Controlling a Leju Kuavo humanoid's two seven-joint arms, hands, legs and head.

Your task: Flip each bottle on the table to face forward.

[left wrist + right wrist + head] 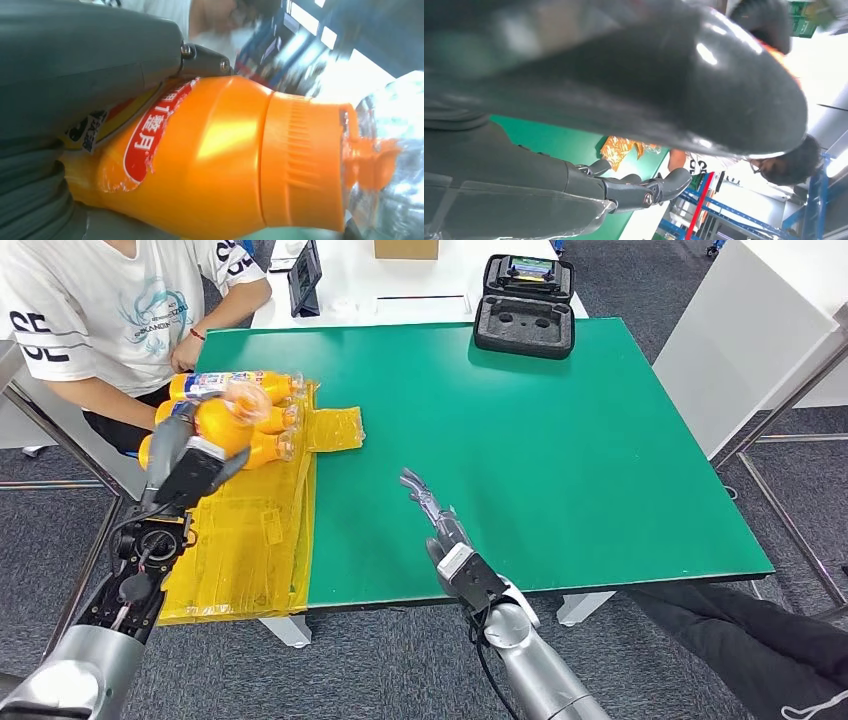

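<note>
- The green table (560, 450) takes up most of the room in front of the robot, with a yellow plastic sheet (250, 540) lying flat on the left part of its top
- A person in a white shirt (90, 310) sits at the far left corner, just behind the bottles; a black foam case (524, 325) lies open at the far edge
- A cluster of orange bottles (265, 420) lies on its side at the far end of the yellow sheet, caps pointing toward the table's middle
- The left hand (195, 465) is wrapped around one orange bottle (215, 160), thumb across its torn red label, holding it right over the others
- The right hand (440, 525) hovers above bare green near the front edge, fingers stretched out and apart, holding nothing
- To my eye the turn should be done by rolling the wrist slowly, keeping the grip on the body rather than the cap, and lifting clear of the neighbours first so they aren't knocked; the film looks slippery
</note>
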